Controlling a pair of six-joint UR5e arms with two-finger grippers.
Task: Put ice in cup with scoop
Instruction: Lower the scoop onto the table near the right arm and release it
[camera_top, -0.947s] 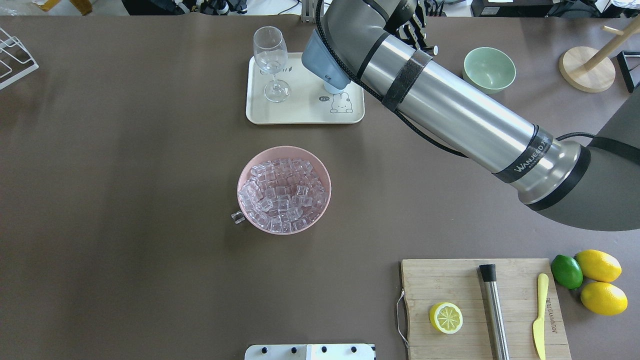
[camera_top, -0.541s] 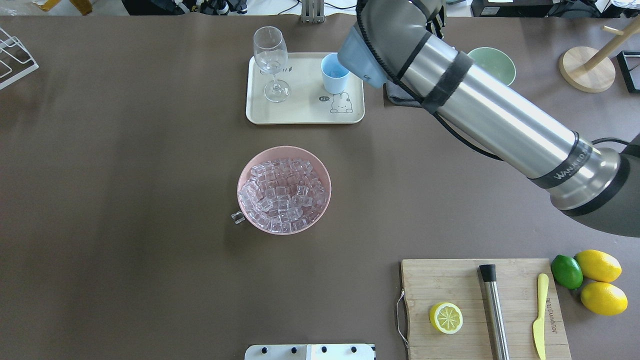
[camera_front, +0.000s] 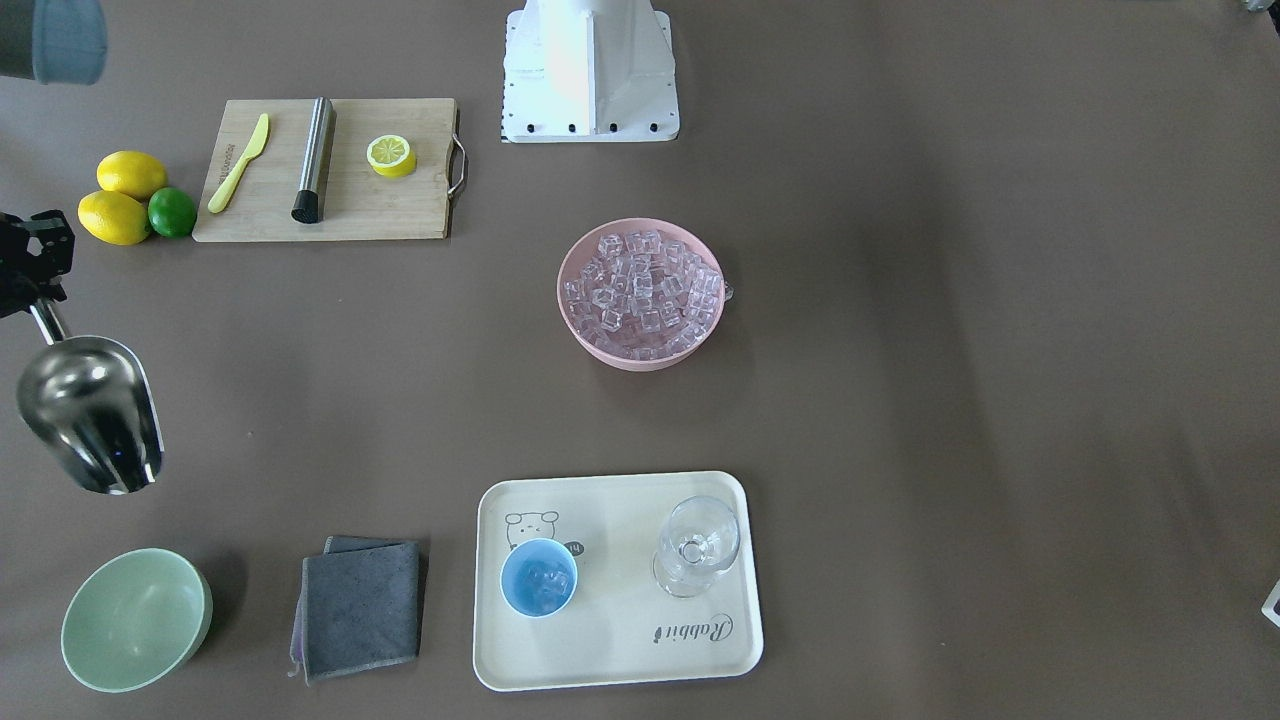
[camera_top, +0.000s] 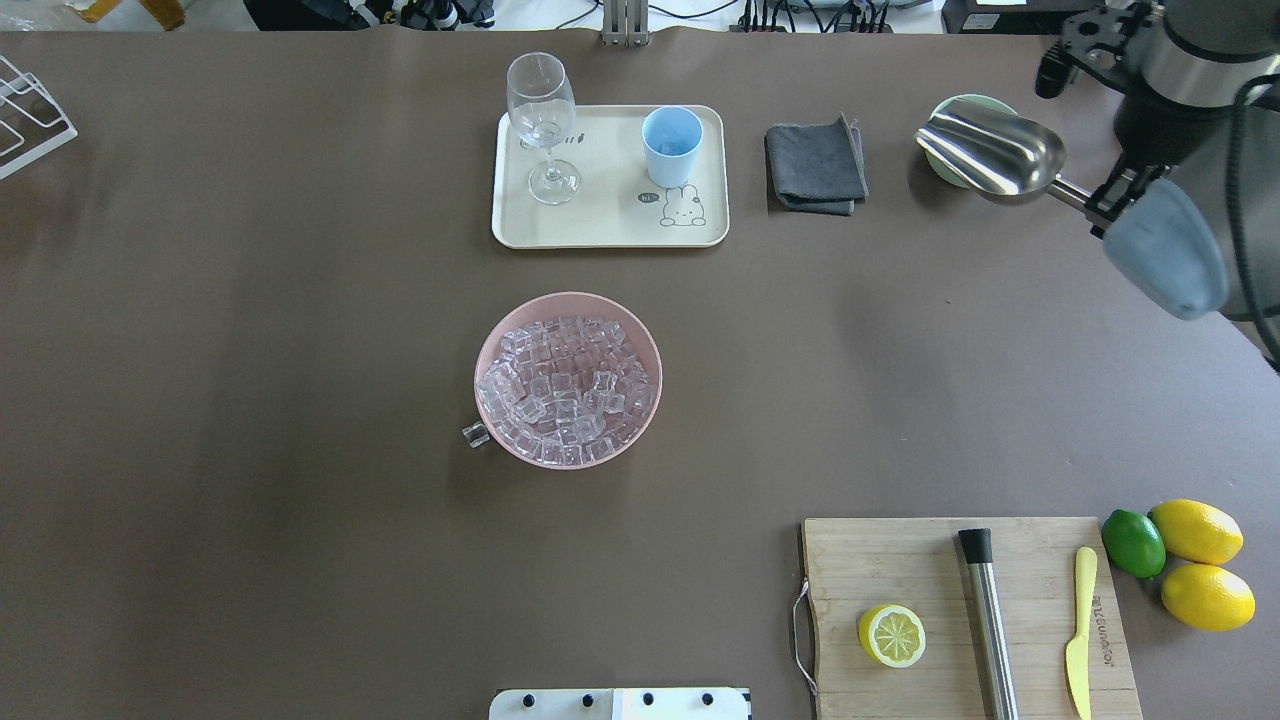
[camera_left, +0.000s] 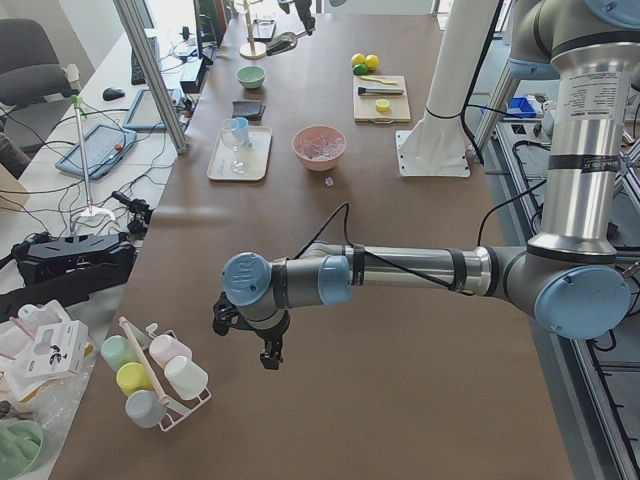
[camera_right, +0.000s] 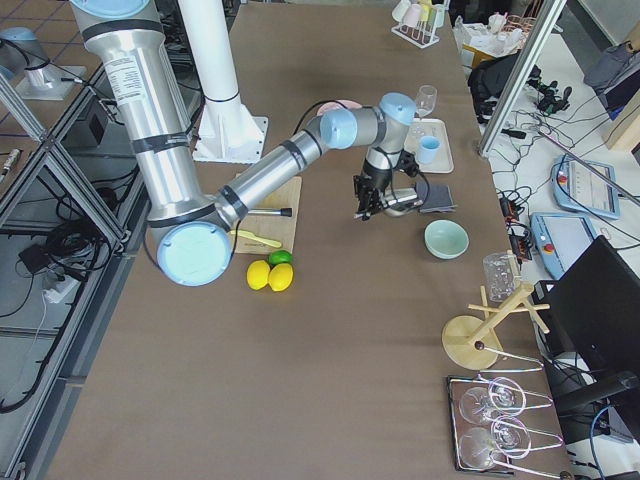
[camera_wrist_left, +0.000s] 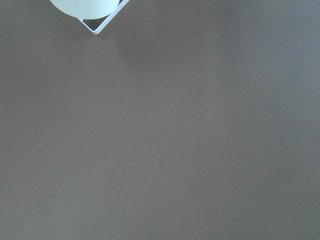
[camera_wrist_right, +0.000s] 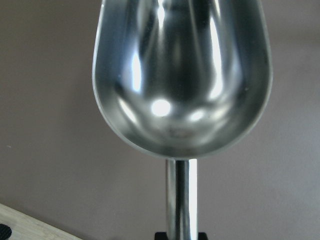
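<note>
My right gripper (camera_top: 1098, 202) is shut on the bar handle of the silver scoop (camera_top: 992, 152) and holds it above the table at the far right, its trough short of the pale green bowl. The trough (camera_wrist_right: 182, 75) is empty. The light blue cup (camera_top: 672, 145) stands on the cream tray (camera_top: 600, 225) and has a few ice cubes in it (camera_front: 540, 580). A pink bowl (camera_top: 648, 345) at the table's middle is heaped with ice (camera_top: 565, 390). One loose cube (camera_top: 476, 434) lies beside it. My left gripper (camera_left: 268, 355) hovers far off near a cup rack; it is open.
A wine glass (camera_top: 541, 120) stands on the tray. A grey cloth (camera_top: 816, 165) and the green bowl (camera_front: 135, 618) lie to its right. A cutting board (camera_top: 920, 560) holds a lemon half, steel cylinder (camera_top: 988, 620) and yellow knife. Lemons and a lime (camera_top: 1133, 543) sit beside it.
My right arm has swung right, away from over the tray, carrying the scoop to the far right. The cup and the grey cloth are now uncovered.
</note>
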